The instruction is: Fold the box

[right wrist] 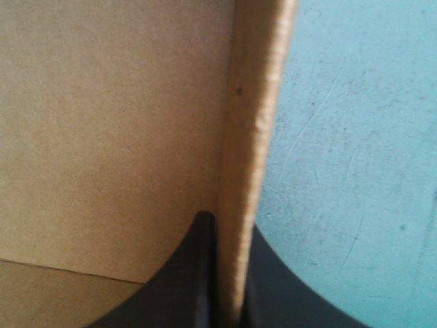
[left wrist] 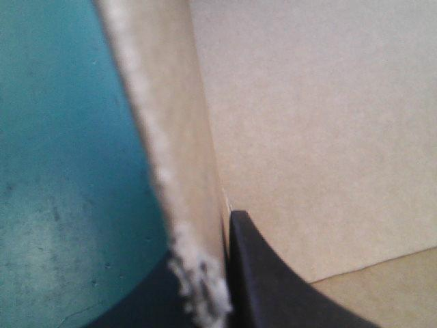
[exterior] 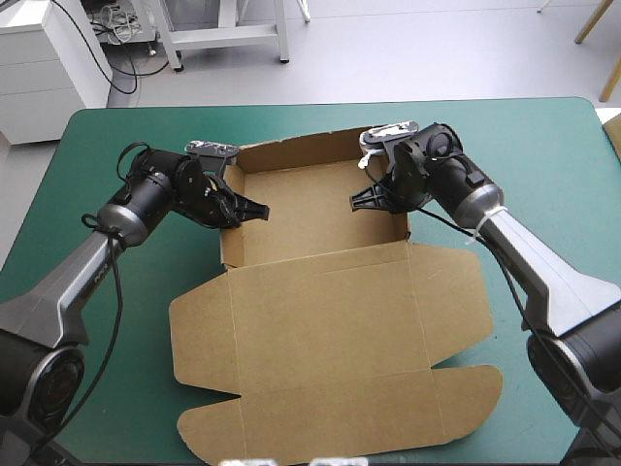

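The box [exterior: 330,330]: walls up upper centre, lid flat below; left tool [exterior: 254,210] and right tool [exterior: 361,201] each clamp a side wall; I'd tuck next.

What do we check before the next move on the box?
1. Left gripper clamped on the left wall of the box: ok, board sits between its fingers.
2. Right gripper clamped on the right wall: ok, same.
3. Both side walls and the back wall raised: ok.
4. Side walls tucked so they hold alone: cannot tell.
5. Lid flat but off the table, on the near side, clear of both arms: ok.
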